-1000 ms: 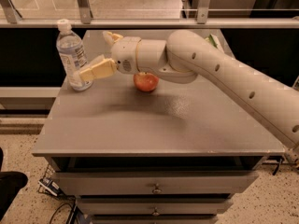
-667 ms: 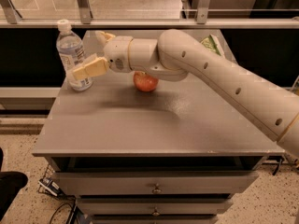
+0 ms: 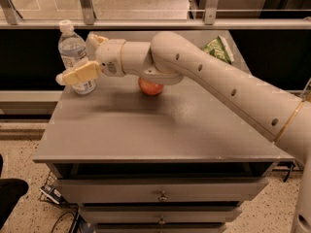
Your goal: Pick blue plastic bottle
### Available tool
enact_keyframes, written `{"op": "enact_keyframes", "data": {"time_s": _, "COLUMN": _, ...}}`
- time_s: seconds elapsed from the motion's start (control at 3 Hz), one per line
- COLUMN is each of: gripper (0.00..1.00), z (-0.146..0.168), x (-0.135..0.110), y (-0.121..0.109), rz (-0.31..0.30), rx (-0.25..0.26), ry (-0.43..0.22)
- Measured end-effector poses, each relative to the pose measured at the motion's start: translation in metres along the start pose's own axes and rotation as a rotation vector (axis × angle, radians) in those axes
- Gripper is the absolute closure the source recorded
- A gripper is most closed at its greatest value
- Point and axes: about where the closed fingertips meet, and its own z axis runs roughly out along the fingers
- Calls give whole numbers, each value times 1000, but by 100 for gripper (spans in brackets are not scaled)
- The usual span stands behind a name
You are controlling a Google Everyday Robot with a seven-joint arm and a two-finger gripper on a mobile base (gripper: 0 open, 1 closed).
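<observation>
Grey cabinet top holds the bottle upright at its far left corner. My claw is at that same corner, open. One of my fingers crosses in front of the bottle's lower half, the other lies behind its shoulder. I cannot tell whether either touches it. An apple sits under my arm, right of the bottle.

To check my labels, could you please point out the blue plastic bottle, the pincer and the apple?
blue plastic bottle (image 3: 72,50): camera view, its upper body.
pincer (image 3: 76,58): camera view, between its open fingertips, at the bottle.
apple (image 3: 150,87): camera view, its visible front.
</observation>
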Motion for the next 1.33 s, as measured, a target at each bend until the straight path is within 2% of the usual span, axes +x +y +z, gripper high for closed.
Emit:
{"op": "enact_keyframes", "data": {"time_s": 0.33, "gripper": 21, "z": 11, "x": 0, "y": 7, "rz": -16, "rx": -3, "ry": -12}}
{"op": "enact_keyframes", "data": {"time_s": 1.33, "gripper": 90, "z": 16, "x": -2, "y": 11, "rz": -16, "rx": -15, "ry": -13}}
